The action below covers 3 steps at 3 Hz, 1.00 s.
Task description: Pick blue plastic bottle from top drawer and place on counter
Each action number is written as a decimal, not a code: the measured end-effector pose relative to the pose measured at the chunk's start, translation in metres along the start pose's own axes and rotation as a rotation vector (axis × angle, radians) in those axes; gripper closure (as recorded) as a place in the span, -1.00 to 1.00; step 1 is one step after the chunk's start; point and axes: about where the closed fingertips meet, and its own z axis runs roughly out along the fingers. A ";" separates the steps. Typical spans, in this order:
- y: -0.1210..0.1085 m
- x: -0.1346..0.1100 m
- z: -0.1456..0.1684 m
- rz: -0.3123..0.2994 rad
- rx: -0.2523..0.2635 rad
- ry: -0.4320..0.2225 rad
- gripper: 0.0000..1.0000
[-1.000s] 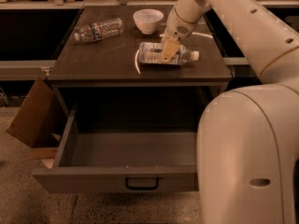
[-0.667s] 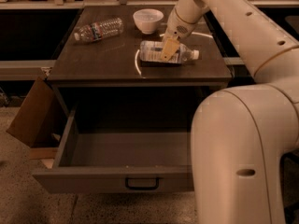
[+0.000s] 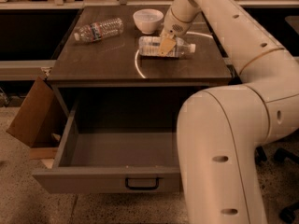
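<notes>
Sliding toward 9 o'clock since a second ago, the arm's thick lower link (image 3: pixel 219 162) is covering more of the open top drawer (image 3: pixel 93 181), which is standing pulled out at 6 o'clock below the desk (image 3: pixel 93 59). Seen from the camera view, the gripper (image 3: pixel 164 48) is reaching down at 3 o'clock of the desk's centre. Its jaws are opening over the blue plastic bottle (image 3: pixel 149 45), which is lying on its side on the desk, cap pointing to 3 o'clock. A clear water bottle (image 3: pixel 99 30) is lying at 10 o'clock, and a white bowl (image 3: pixel 148 20) is sitting at 12 o'clock.
</notes>
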 end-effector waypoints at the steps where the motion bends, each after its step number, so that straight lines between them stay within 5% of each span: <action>1: -0.006 -0.003 0.001 -0.003 0.004 -0.001 -0.92; 3: -0.006 -0.002 -0.012 -0.030 -0.014 -0.026 -1.00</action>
